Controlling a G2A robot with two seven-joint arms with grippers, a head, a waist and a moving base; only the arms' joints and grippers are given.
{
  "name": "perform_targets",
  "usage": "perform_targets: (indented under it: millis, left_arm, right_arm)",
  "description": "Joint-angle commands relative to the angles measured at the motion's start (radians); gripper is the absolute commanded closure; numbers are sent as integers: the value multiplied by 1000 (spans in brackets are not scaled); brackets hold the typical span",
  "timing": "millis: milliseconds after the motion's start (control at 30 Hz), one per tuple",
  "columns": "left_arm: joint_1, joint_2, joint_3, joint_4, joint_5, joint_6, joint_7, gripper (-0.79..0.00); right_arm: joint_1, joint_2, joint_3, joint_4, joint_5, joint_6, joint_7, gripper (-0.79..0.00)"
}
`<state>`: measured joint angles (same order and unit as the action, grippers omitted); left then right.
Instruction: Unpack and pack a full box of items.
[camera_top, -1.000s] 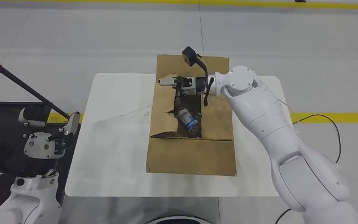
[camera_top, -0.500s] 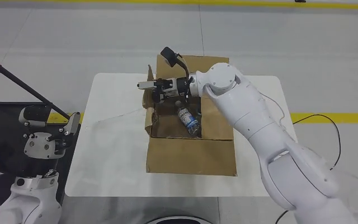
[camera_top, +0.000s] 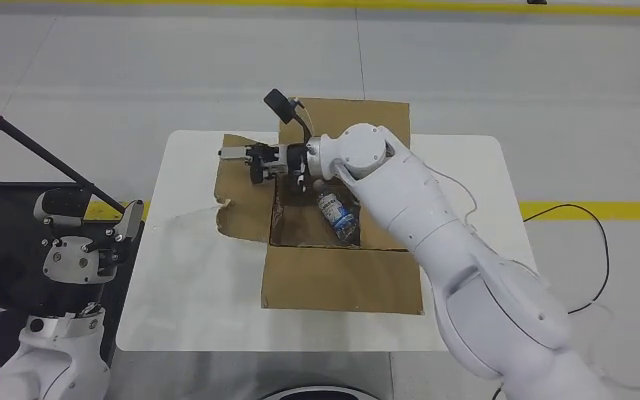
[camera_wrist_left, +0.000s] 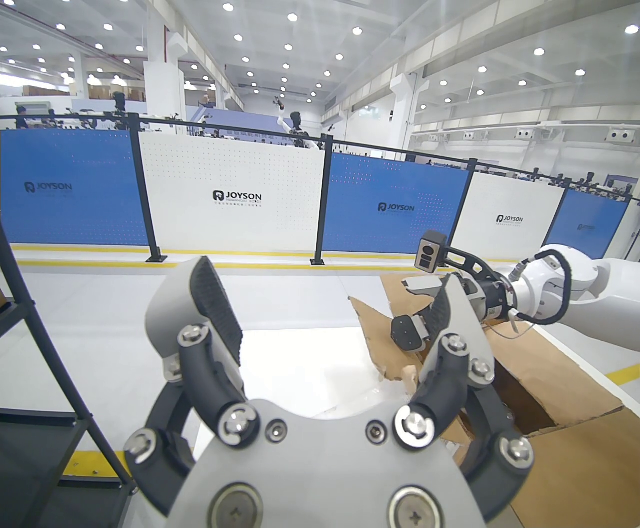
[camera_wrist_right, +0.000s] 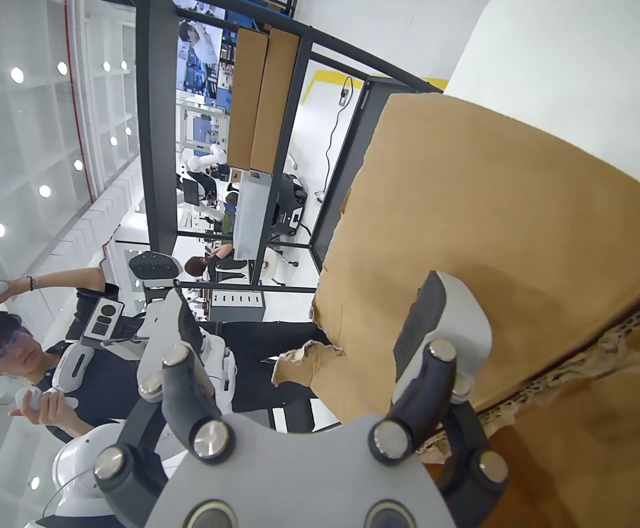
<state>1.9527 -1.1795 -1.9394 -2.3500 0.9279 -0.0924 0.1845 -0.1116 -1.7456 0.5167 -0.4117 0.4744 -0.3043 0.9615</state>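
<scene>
Top view: my right gripper (camera_top: 238, 158) hangs over the left flap (camera_top: 245, 195) of the cardboard box (camera_top: 340, 282), with its fingers spread apart and holding nothing. The flap lies folded out over the white table (camera_top: 190, 290), and its edge is torn. Just right of the gripper, inside the open box, a plastic bottle (camera_top: 338, 215) lies on its side. My left gripper (camera_wrist_left: 327, 285) sits well off to the left, beyond the table's edge, with its fingers also apart and empty.
</scene>
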Motion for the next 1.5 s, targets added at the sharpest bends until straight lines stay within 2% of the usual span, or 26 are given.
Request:
perform_targets:
  millis: [0,367,900,1167,1467]
  left_arm:
    - [0,0,0,0,0,0,0,-785]
    - [0,0,0,0,0,0,0,-785]
    - [0,0,0,0,0,0,0,-785]
    - [0,0,0,0,0,0,0,-785]
    - [0,0,0,0,0,0,0,-785]
  right_arm:
    - [2,-13,-6,20,-10,0,15,-785]
    - [7,-60,-11,111,-55,-17,57,-785]
    - [0,-90,15,159,-95,-16,38,-785]
    - [29,-71,73,164,-55,-130,94,-785]
    - [32,-20,158,142,21,-253,240,-785]
